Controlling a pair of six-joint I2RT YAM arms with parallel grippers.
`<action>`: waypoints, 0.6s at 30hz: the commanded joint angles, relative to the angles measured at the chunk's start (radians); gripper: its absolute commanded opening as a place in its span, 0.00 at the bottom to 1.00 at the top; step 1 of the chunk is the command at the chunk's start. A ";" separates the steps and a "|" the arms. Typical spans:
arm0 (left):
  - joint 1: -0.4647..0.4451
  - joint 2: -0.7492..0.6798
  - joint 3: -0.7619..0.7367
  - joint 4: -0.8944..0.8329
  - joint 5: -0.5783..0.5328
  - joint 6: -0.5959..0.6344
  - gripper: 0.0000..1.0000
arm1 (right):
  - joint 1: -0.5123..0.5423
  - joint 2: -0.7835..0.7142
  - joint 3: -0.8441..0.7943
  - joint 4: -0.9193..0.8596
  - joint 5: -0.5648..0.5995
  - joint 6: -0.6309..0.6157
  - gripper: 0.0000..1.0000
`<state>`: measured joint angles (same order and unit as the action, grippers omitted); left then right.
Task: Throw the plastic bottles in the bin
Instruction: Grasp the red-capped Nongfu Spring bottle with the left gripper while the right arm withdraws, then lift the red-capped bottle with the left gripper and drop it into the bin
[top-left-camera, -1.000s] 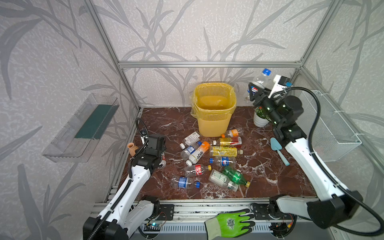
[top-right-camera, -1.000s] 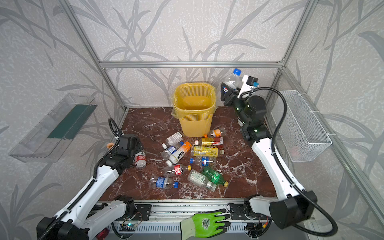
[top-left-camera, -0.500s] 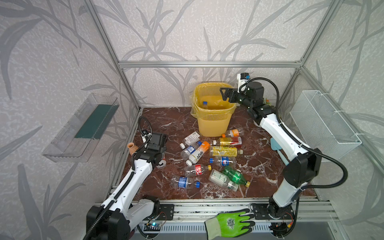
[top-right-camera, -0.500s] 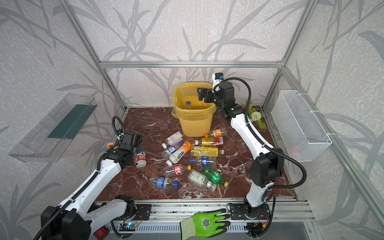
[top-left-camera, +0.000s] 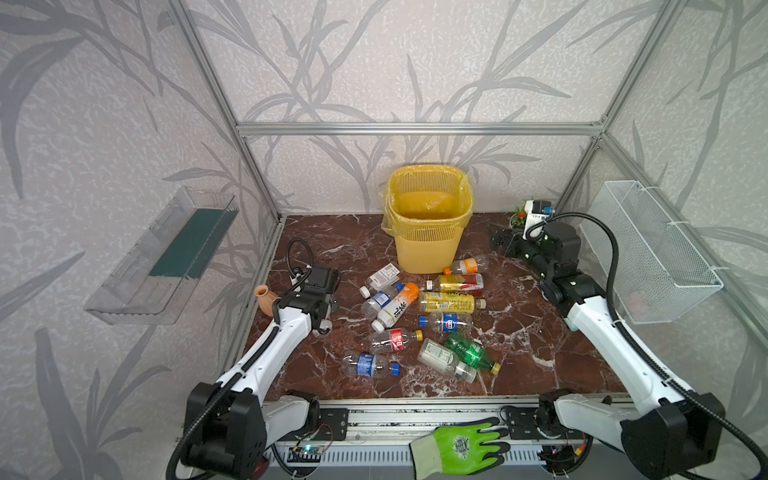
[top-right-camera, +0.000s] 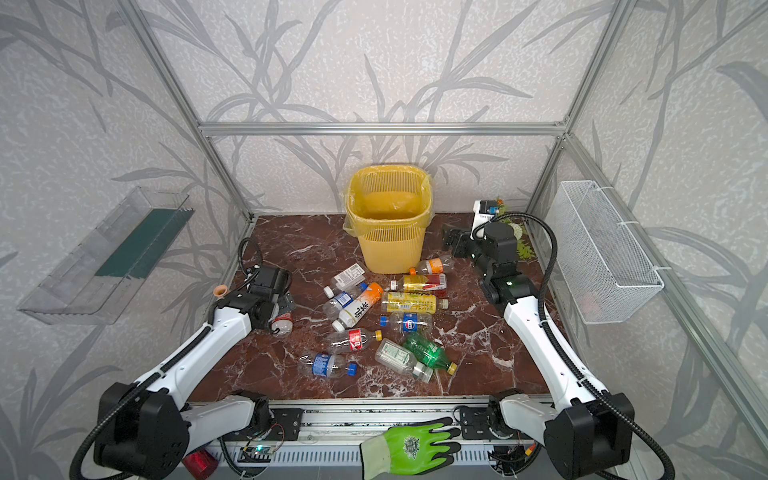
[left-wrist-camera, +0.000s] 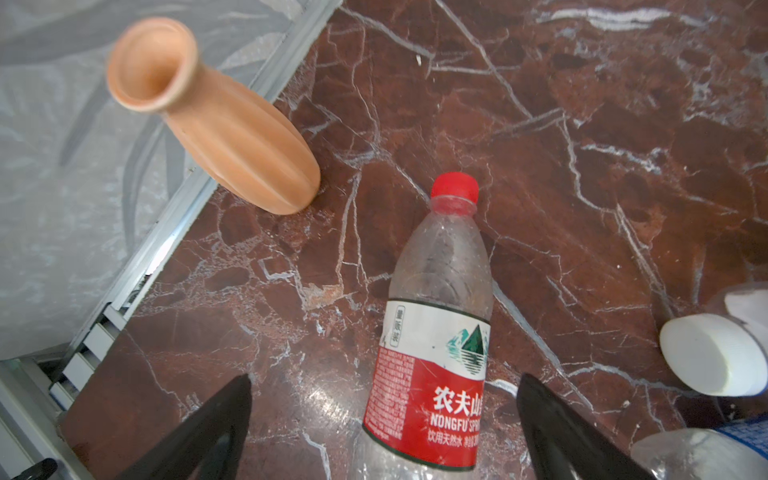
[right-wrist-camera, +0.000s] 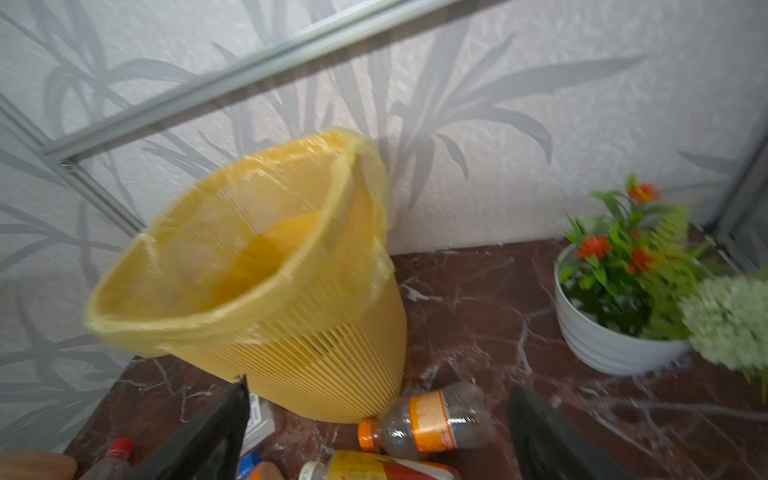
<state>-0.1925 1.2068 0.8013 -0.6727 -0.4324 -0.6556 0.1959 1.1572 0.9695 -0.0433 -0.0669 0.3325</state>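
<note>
Left wrist view: left gripper (left-wrist-camera: 384, 378) gapes astride a red-labelled bottle (left-wrist-camera: 436, 332); right gripper (right-wrist-camera: 378, 385) gapes, seemingly empty, near the bin (right-wrist-camera: 332, 332).

The two top views hang high at the front, looking down and inward over the whole counter (top-left-camera: 345, 237), both arms and the back wall. They're nearly the same shot, just nudged sideways. Left wrist cam sits right behind the left gripper (left-wrist-camera: 384, 378), pointing steeply down, super close: red-label bottle (left-wrist-camera: 436, 332) under it, vase (left-wrist-camera: 232, 133) just ahead. Right wrist cam looks past the right gripper (right-wrist-camera: 378, 386) more level at the bin (right-wrist-camera: 291, 332) ahead, a bit blurry. Bin, vase and that bottle show in both top views too.
</note>
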 joint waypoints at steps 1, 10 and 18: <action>0.018 0.073 -0.008 0.017 0.074 -0.002 0.99 | -0.032 -0.088 -0.085 -0.052 0.033 0.036 0.97; 0.066 0.224 0.030 0.052 0.203 0.034 0.92 | -0.056 -0.205 -0.214 -0.111 0.098 0.011 0.97; 0.071 0.281 0.015 0.097 0.282 0.044 0.86 | -0.115 -0.196 -0.241 -0.179 0.133 -0.094 0.99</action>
<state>-0.1284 1.4796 0.8101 -0.6010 -0.1875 -0.6163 0.1081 0.9588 0.7372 -0.1753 0.0437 0.2859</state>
